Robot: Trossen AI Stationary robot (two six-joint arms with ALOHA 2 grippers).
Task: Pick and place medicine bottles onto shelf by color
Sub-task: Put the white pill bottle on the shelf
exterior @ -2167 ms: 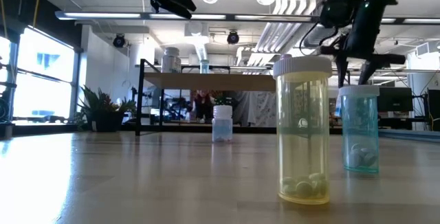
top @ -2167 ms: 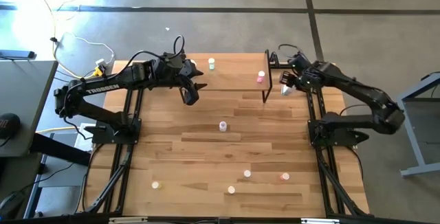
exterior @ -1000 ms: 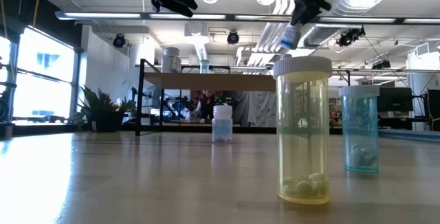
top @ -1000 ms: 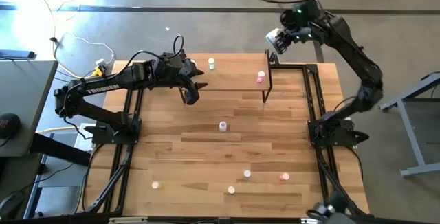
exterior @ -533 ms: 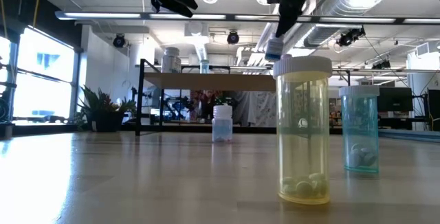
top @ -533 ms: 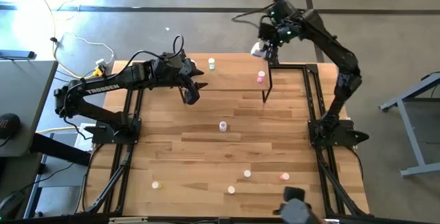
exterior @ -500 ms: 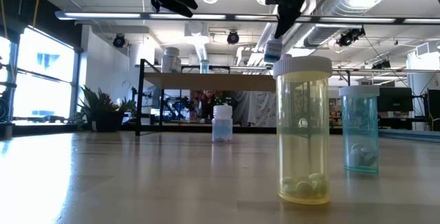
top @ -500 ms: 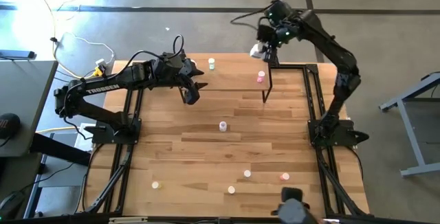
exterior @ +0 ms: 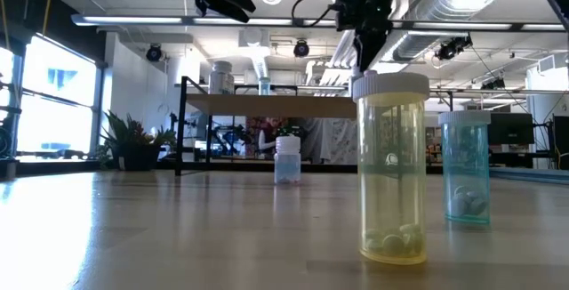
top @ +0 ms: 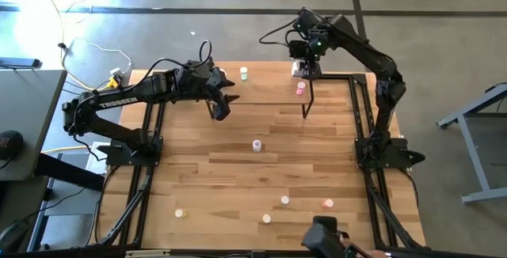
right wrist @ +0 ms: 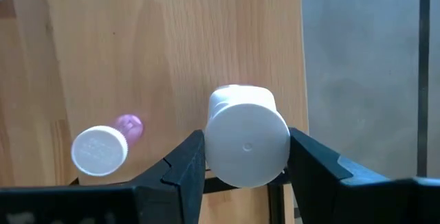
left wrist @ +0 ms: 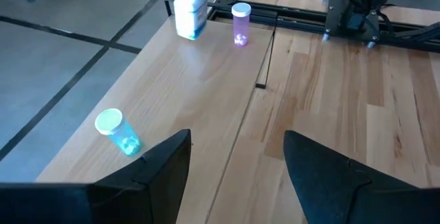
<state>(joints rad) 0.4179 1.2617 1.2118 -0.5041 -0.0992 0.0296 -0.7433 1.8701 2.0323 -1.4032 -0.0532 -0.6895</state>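
The shelf (top: 269, 84) is a light-wood board on black legs at the table's far edge. A pink bottle (top: 300, 89) stands near its right end and a pale green-blue bottle (top: 243, 73) near its left end. My right gripper (top: 303, 66) is shut on a white bottle (left wrist: 189, 7) over the shelf's far right corner. I cannot tell whether the bottle's base touches the board. My left gripper (top: 219, 109) is open and empty above the shelf's near left edge. It also shows in the left wrist view (left wrist: 237, 155). My right gripper pinches the white bottle between its two fingers (right wrist: 184, 161), on the bottle's sides (right wrist: 212, 138) just below the cap. The fingers come from above, pointing down. The bottle stands about upright below them, cap up.
Loose bottles stand on the table: a white one (top: 257, 145) mid-table, and several near the front edge, among them an orange one (top: 328, 203) and a yellowish one (top: 180, 211). In the low view a yellow bottle (exterior: 391, 165) and a blue one (exterior: 464, 170) stand close. A dark object (top: 321, 238) shows at the near edge.
My right gripper has carried the white bottle from low beside the shelf's right end up and toward the left, to over the shelf's far right corner. The bottle has tipped from slanting to about upright. My left gripper has kept still.
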